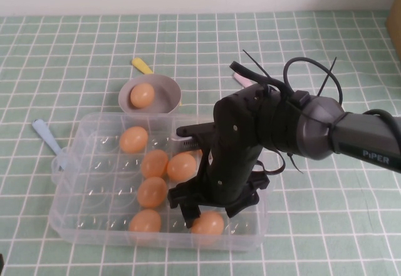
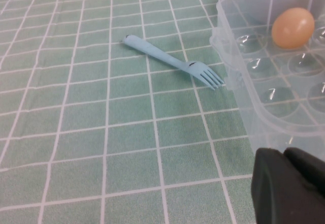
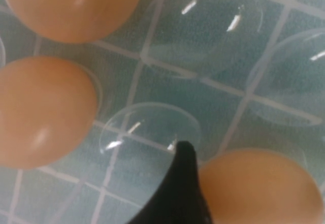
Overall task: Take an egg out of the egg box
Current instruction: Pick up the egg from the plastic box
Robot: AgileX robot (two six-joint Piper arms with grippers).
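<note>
The clear plastic egg box (image 1: 70,224) lies at the front left and holds several orange-tan eggs. My right gripper (image 1: 211,213) reaches down into its front right corner, open, with its fingers on either side of one egg (image 1: 207,224). In the right wrist view one black finger (image 3: 183,188) sits right beside that egg (image 3: 259,188), and two other eggs (image 3: 40,112) lie close by. My left gripper (image 2: 285,154) is shut and empty, raised above the table, away from the box; it does not show in the high view.
A grey round bowl (image 1: 164,89) behind the box holds one egg (image 1: 142,94). A light blue fork (image 1: 47,135) lies left of the box, also in the left wrist view (image 2: 172,61). A yellow utensil (image 1: 141,66) and a pink one (image 1: 241,79) lie behind.
</note>
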